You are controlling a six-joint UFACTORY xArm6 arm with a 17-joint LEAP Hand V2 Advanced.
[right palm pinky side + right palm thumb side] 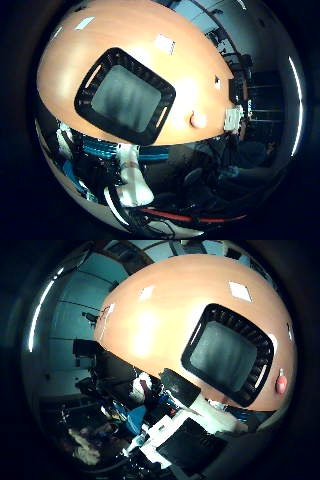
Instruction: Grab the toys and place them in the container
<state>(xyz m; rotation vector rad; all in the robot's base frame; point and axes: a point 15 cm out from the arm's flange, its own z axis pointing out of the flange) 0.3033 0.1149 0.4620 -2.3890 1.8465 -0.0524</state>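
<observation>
Now: small pink rounded toy (198, 120) on table (65, 65) beside empty black container (125, 96); hand (192, 412) state unclear.

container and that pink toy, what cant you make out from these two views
- Container floor: blurred in both palm views, so any contents cannot be told.
- Pink toy on the table: too small to tell what it is.
- Hand: only parts at the edges show; finger pose unclear.
</observation>
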